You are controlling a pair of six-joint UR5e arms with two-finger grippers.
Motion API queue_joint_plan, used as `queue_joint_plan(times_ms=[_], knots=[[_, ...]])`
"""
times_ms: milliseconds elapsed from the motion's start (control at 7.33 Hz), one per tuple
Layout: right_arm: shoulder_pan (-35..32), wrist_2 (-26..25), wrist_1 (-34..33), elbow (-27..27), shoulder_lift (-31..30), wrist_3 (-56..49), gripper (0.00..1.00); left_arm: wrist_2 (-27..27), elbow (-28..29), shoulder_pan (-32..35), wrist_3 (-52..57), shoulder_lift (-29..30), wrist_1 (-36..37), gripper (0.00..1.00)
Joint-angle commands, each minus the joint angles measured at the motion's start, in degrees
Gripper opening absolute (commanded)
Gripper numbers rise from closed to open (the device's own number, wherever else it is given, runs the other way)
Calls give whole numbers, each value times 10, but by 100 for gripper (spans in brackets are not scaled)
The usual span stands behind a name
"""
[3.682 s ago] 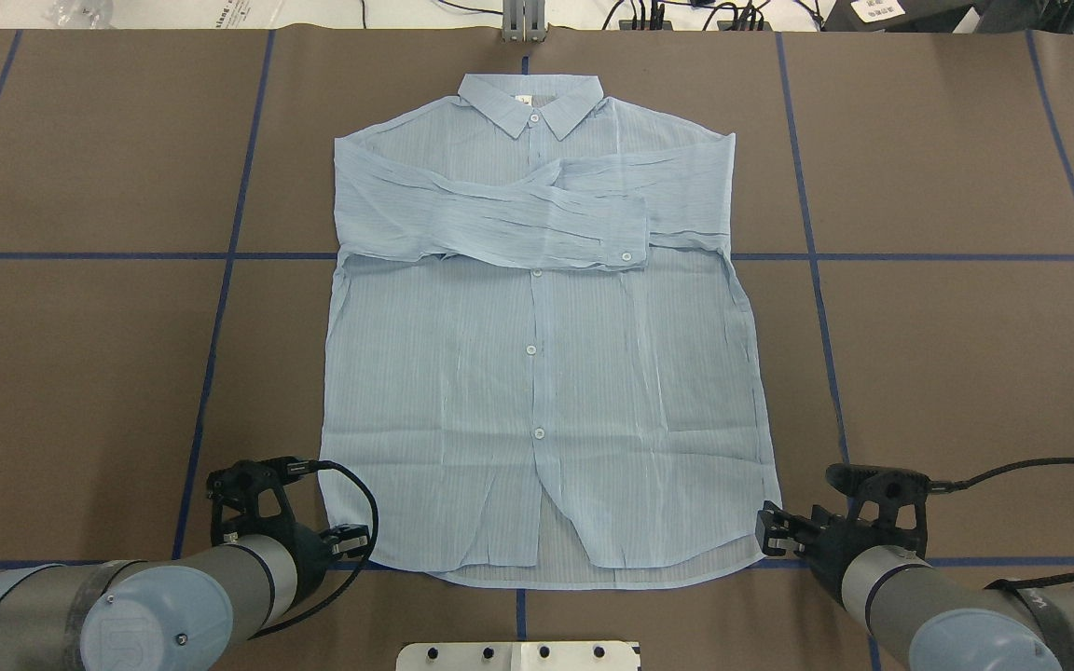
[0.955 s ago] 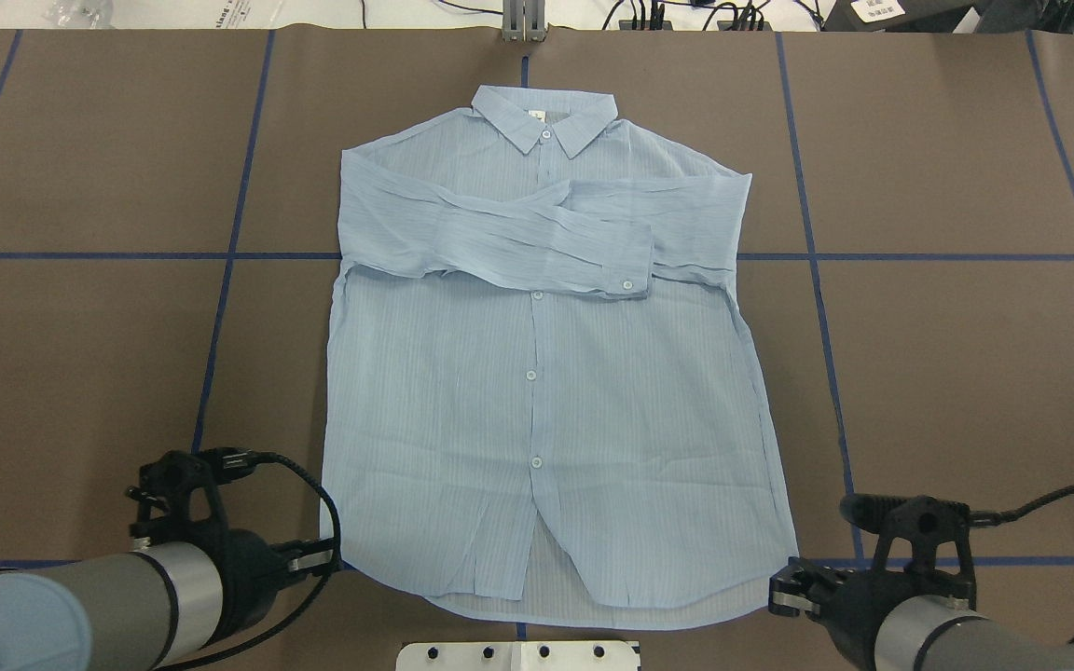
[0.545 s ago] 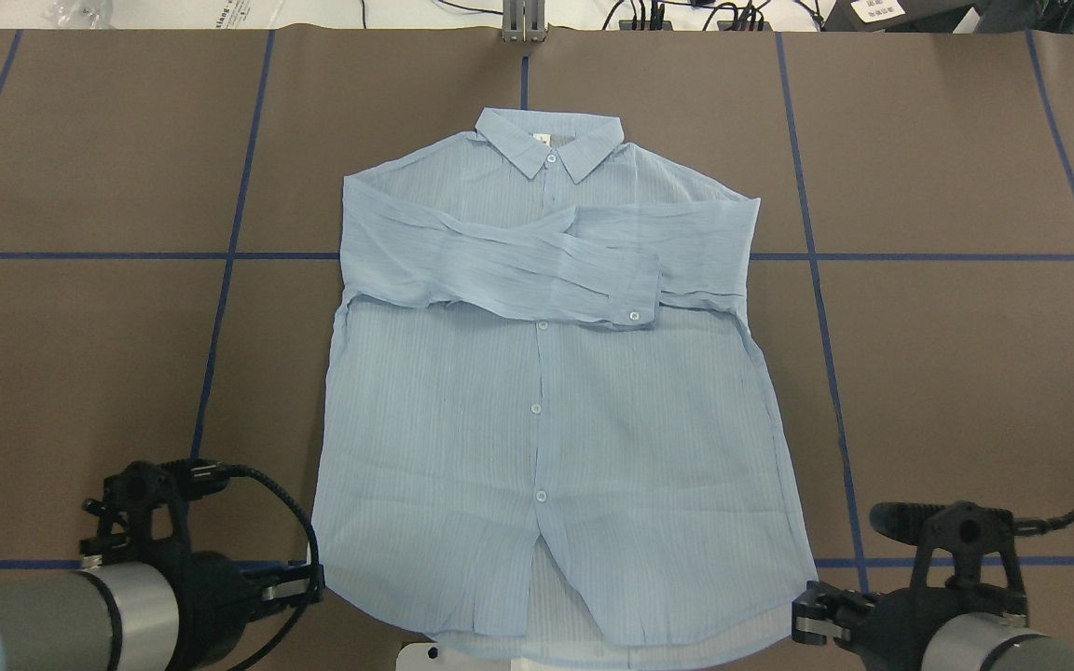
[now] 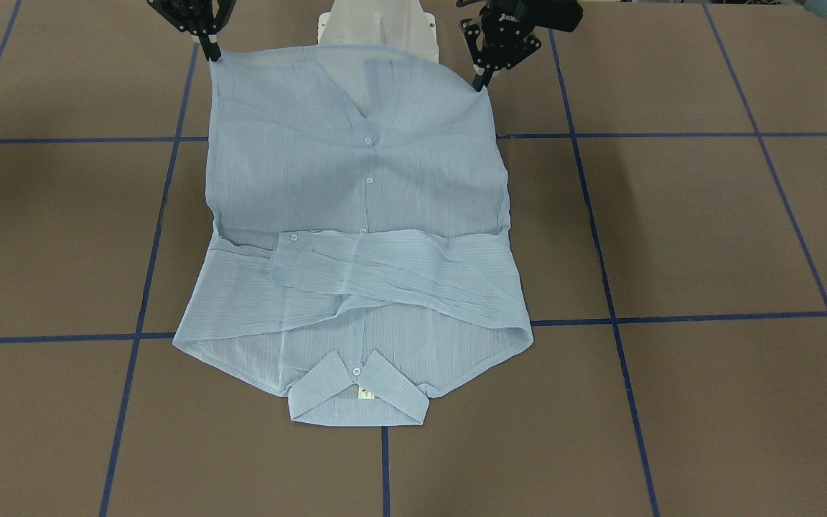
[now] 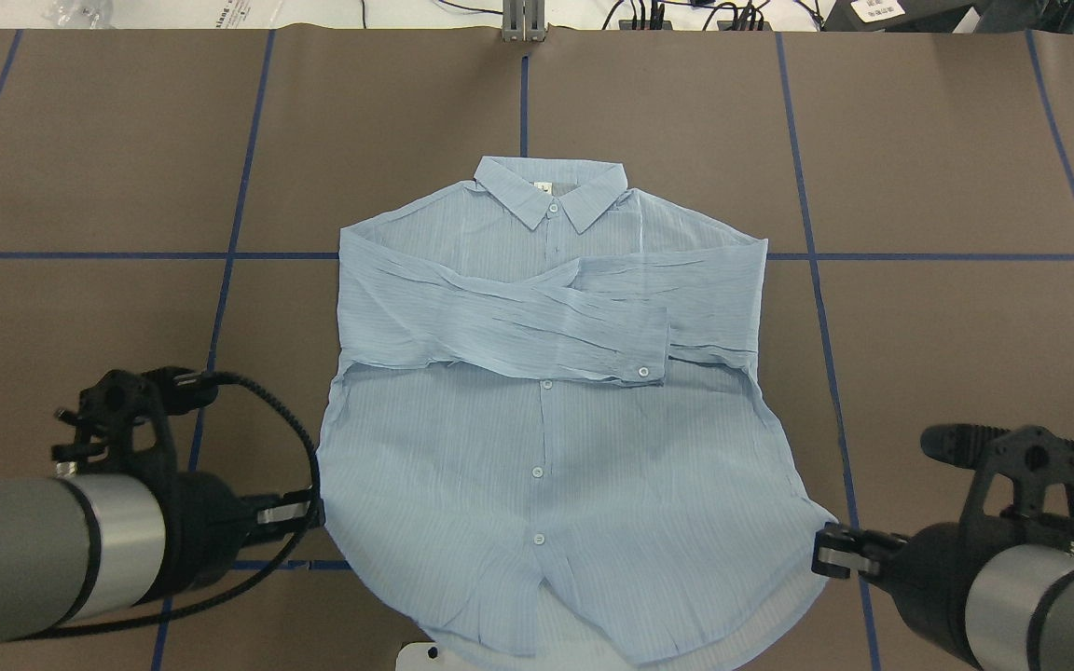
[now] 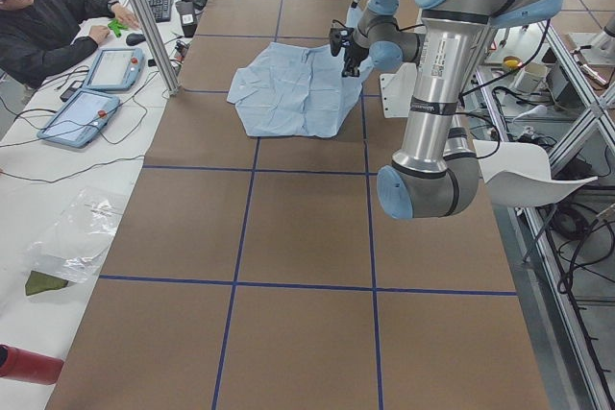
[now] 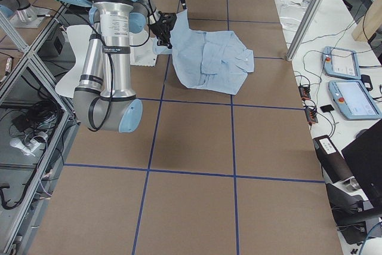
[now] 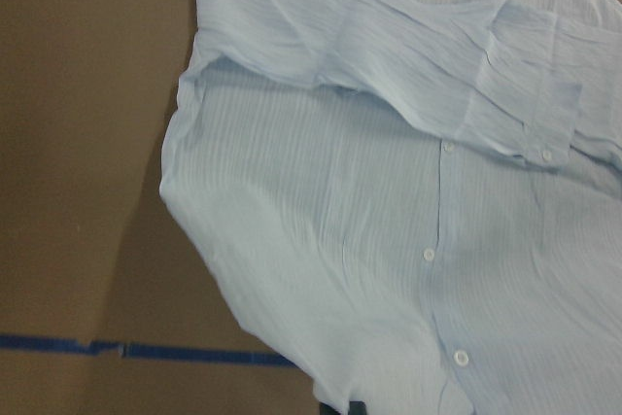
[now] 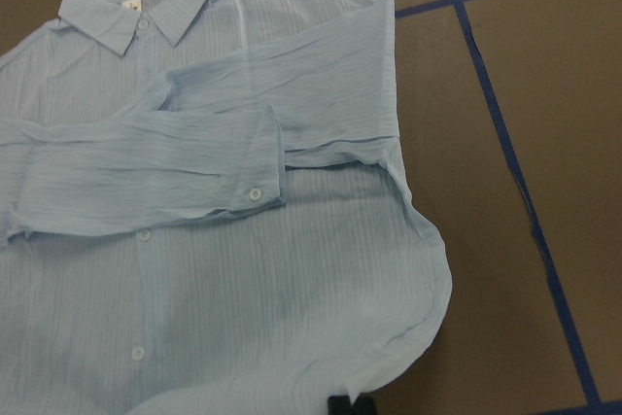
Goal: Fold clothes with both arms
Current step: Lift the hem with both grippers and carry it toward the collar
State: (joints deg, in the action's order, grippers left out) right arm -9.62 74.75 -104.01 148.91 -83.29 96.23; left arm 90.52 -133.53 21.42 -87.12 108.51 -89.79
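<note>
The light blue striped shirt [image 5: 546, 447] lies face up on the brown table, collar [image 5: 551, 191] at the far side and both sleeves folded across the chest. My left gripper [image 5: 311, 511] is shut on the hem's left corner. My right gripper [image 5: 824, 550] is shut on the hem's right corner. In the front-facing view the left gripper [image 4: 480, 80] and right gripper [image 4: 211, 54] hold the hem raised off the table, while the collar end of the shirt [image 4: 356, 287] rests flat. Each wrist view shows the shirt [image 8: 389, 240] [image 9: 214, 269] hanging below its gripper.
The white pedestal plate [image 4: 377, 25] sits under the raised hem at the table's near edge. Blue tape lines [image 5: 220, 280] grid the brown table. A seated operator [image 6: 48, 16] with tablets [image 6: 82, 112] is beyond the table's far side.
Both grippers have drawn back toward the robot and risen with the hem corners. The whole shirt has slid toward the robot; its collar is well clear of the far edge.
</note>
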Motion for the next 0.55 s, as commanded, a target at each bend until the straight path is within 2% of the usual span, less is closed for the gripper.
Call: queue_joint_plan(times_ms=[0, 136, 409], knots=[[-86, -2, -1, -72, 88, -12, 0, 0, 62, 90, 50, 49, 0, 0], [-113, -6, -1, -146, 146, -26, 0, -5, 107, 106, 61, 73, -1, 0], [-162, -7, 6, -198, 188, -84, 0, -32, 169, 113, 81, 108, -10, 0]])
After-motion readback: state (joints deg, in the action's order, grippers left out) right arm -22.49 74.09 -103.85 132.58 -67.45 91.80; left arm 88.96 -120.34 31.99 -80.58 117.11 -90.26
